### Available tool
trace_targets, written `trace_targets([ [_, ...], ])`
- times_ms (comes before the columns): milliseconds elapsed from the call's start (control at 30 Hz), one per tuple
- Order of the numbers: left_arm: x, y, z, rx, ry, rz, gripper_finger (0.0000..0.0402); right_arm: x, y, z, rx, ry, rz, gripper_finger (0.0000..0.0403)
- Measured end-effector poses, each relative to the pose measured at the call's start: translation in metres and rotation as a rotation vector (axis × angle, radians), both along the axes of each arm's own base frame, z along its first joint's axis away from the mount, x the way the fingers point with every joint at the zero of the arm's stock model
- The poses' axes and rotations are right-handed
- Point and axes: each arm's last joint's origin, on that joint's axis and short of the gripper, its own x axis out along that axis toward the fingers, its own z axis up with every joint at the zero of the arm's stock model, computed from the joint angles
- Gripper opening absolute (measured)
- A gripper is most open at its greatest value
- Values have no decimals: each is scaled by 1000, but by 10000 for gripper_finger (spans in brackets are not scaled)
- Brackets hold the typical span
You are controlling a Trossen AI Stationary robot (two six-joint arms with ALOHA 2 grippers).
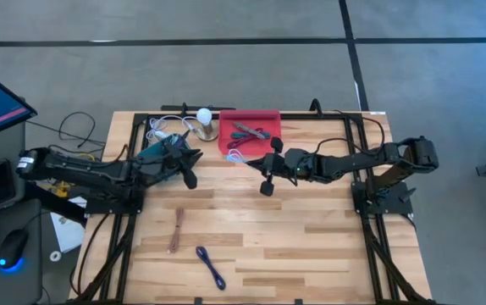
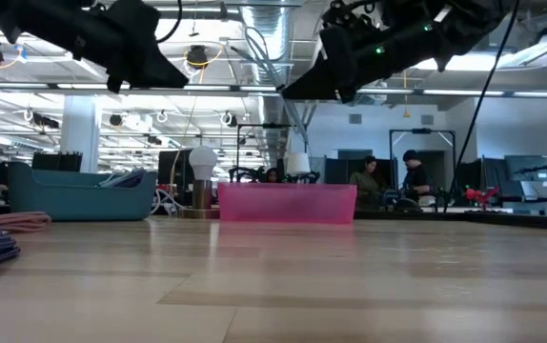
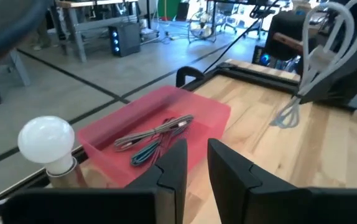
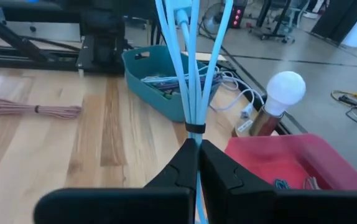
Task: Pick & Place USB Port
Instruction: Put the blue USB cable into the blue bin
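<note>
My right gripper (image 4: pixel 196 155) is shut on a light blue cable bundle (image 4: pixel 188 68) bound by a black tie. It hovers over the table's middle, just near of the pink tray (image 1: pixel 250 131); the high view shows it too (image 1: pixel 266 174). The tray holds a few coiled cables (image 3: pixel 160 134). My left gripper (image 3: pixel 197 165) is open and empty, above the table beside the teal bin (image 1: pixel 154 152), and it points toward the tray. The held bundle also shows in the left wrist view (image 3: pixel 318 56). My right gripper pinches the cable bundle between its two fingertips, just beside the black tie (image 4: pixel 194 128). The several strands run up above and down below the fingertips, across the line of the fingers. The bundle is lifted clear of the table, and its loop end (image 3: pixel 287 115) hangs free.
A white light bulb on a metal base (image 1: pixel 204 119) stands between bin and tray. The teal bin holds more cables (image 4: pixel 166 81). A pink cable bundle (image 1: pixel 177 229) and a blue one (image 1: pixel 211 267) lie on the near part of the table. People stand in the room behind.
</note>
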Motion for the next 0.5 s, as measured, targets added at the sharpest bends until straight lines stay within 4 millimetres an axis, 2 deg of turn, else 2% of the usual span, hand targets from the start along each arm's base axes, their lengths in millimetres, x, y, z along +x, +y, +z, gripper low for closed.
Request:
trace_targets([
  [167, 8, 0, -4, -3, -2, -7, 62, 1, 2, 5, -3, -55, 6, 0],
  [400, 23, -4, 4, 58, -112, -131, 62, 3, 7, 10, 3, -102, 68, 0],
  [500, 26, -4, 1, 88, -78, -147, 67, 3, 7, 11, -1, -118, 69, 0],
])
